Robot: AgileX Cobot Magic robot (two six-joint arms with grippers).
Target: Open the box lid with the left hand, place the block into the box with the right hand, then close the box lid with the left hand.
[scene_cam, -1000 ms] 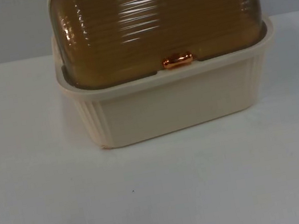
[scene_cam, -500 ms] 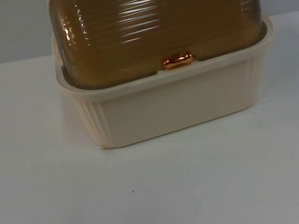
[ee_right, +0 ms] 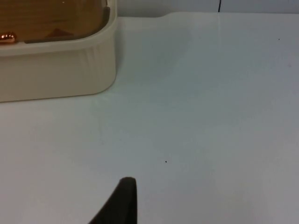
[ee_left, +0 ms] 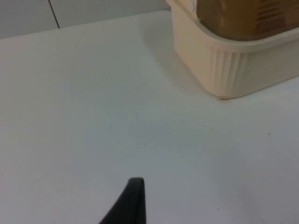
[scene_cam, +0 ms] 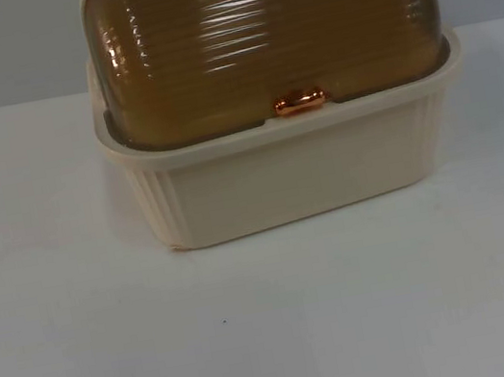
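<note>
A cream ribbed box (scene_cam: 289,177) stands at the back middle of the table. Its amber ribbed dome lid (scene_cam: 263,30) is down on the rim, with a small copper handle (scene_cam: 299,101) at its front edge. My left gripper (ee_left: 133,203) hangs over bare table to the left of the box (ee_left: 233,65), apart from it. My right gripper (ee_right: 121,203) hangs over bare table to the right of the box (ee_right: 56,70), also apart from it. A dim brownish shape (ee_right: 58,32) shows through the lid; I cannot tell what it is.
The white table (scene_cam: 277,330) spreads out in front of the box and to both sides. A grey partition wall (scene_cam: 2,47) closes the table right behind the box.
</note>
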